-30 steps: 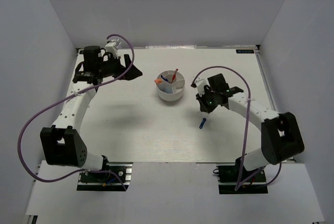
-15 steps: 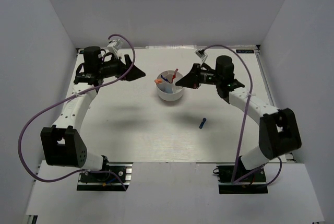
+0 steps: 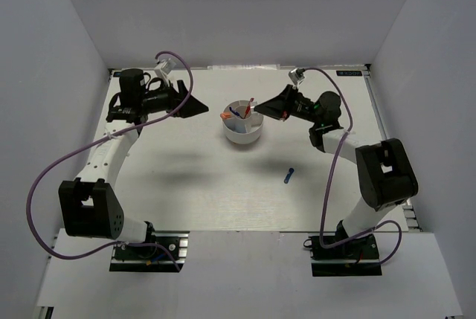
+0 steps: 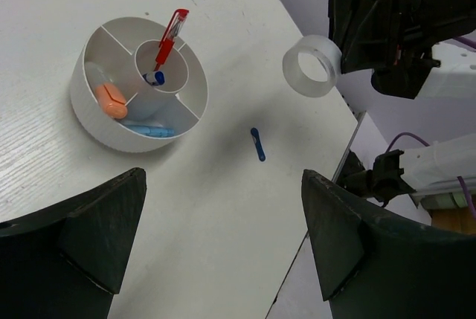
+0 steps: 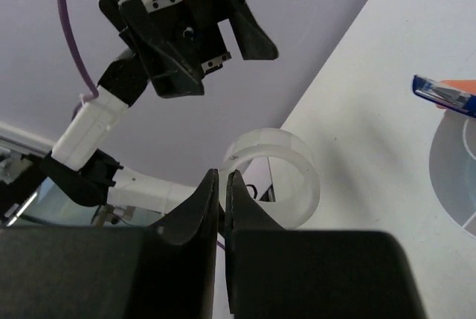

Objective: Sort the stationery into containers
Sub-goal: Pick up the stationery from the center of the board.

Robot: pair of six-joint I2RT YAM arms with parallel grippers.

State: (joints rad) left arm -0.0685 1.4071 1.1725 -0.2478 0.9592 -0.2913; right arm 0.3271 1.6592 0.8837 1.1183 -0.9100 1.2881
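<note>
Right end effector point(image 5: 222, 179) newly beside tub point(image 3: 243, 137), ring point(image 5: 268, 143) in grip.

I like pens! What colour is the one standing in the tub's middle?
The pen is red, clearest in the left wrist view.

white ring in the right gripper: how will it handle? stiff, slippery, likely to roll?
Probably stiff: the white ring holds a clean round shape though the right gripper pinches only one spot of its wall. Likely light, being a thin-walled hollow band. Round and smooth-looking, it could roll or slip if released on edge.
</note>
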